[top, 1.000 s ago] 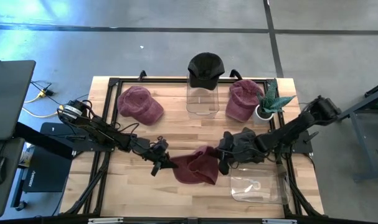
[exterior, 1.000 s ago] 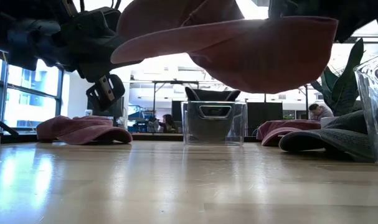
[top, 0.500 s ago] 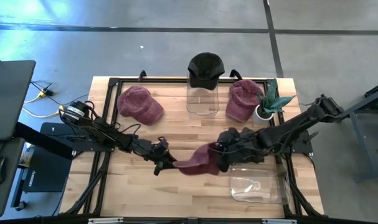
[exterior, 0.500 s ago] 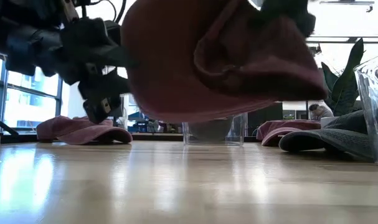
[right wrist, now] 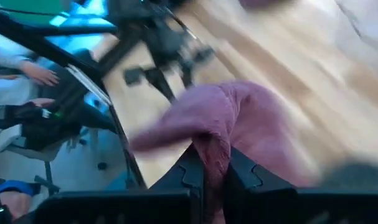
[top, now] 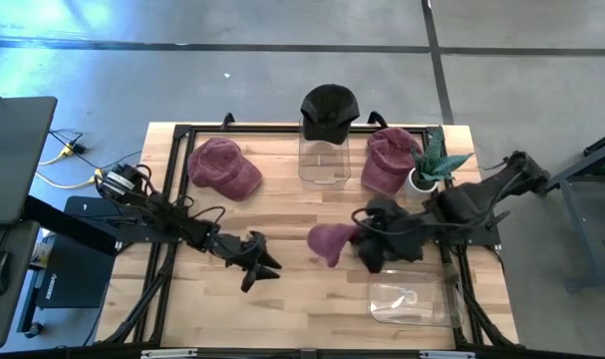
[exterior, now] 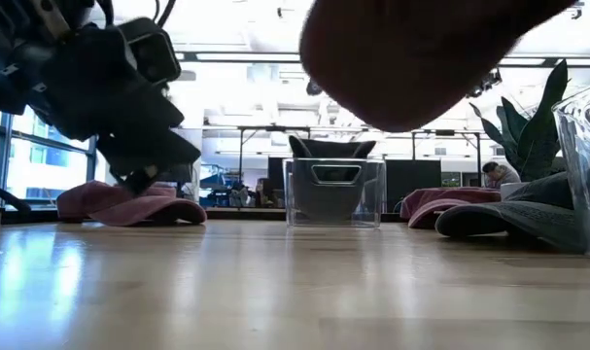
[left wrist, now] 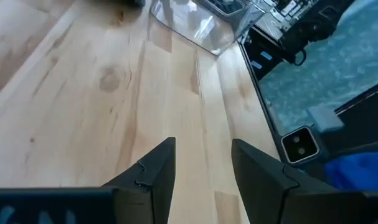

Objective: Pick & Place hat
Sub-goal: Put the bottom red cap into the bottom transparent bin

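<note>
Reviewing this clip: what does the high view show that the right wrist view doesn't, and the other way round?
Only the high view shows the black cap on the clear plastic bin, two maroon caps lying on the wooden table, the potted plant and the right arm's reach. Only the right wrist view shows the right end effector pinching the fabric, plus a person's hand beyond the table. Both show the lifted maroon cap and the open left end effector.

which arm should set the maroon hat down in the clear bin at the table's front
Right. The right gripper is already shut on the maroon hat, lifted off the table just beside the clear bin. The left gripper is open, holds nothing, and sits farther from the bin.
</note>
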`<state>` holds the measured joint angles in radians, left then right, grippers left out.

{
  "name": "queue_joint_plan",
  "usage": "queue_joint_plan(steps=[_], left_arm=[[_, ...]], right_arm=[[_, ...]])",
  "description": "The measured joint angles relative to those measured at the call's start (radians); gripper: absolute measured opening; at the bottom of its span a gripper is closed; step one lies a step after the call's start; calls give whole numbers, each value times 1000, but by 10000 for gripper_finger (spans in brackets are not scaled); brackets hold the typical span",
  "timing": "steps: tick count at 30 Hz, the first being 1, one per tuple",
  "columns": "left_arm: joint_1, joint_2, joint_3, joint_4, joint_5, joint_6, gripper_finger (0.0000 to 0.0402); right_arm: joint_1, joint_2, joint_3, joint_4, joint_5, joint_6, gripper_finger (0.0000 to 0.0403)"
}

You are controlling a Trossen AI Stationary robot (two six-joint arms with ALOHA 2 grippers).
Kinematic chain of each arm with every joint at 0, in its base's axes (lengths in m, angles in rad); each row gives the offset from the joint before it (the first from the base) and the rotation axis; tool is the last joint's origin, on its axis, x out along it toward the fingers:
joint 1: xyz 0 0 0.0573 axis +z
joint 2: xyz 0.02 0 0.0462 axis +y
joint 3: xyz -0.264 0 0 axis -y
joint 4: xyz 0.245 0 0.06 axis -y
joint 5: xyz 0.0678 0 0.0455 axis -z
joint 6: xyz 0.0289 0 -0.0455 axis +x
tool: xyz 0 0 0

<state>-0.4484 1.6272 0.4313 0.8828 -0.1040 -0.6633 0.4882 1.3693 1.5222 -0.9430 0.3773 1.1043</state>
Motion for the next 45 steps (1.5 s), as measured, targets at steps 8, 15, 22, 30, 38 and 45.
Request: queue_joint_plan(steps=[8,15,22,30,38,45], left_arm=[[2,0,66,22,42,261,152],[2,0,156,-108,95,374,152],[3,0,177,-184,64,402,152],[3,-1,177,-184,65,405,152],[3,-1,177,-184,67,398,152],[3,-1,178,-200,68,393,152]], right_arm=[[118,-1,190,-512,-183,532,18],[258,0,230,-610,-389,892,18],[356,18,228,-625,-485,1037,18],[357,16,154,-625,-456,1043,18],[359,15,80,-627,-497,1060,18],[397,-30,-99,-607,-653,1126,21]])
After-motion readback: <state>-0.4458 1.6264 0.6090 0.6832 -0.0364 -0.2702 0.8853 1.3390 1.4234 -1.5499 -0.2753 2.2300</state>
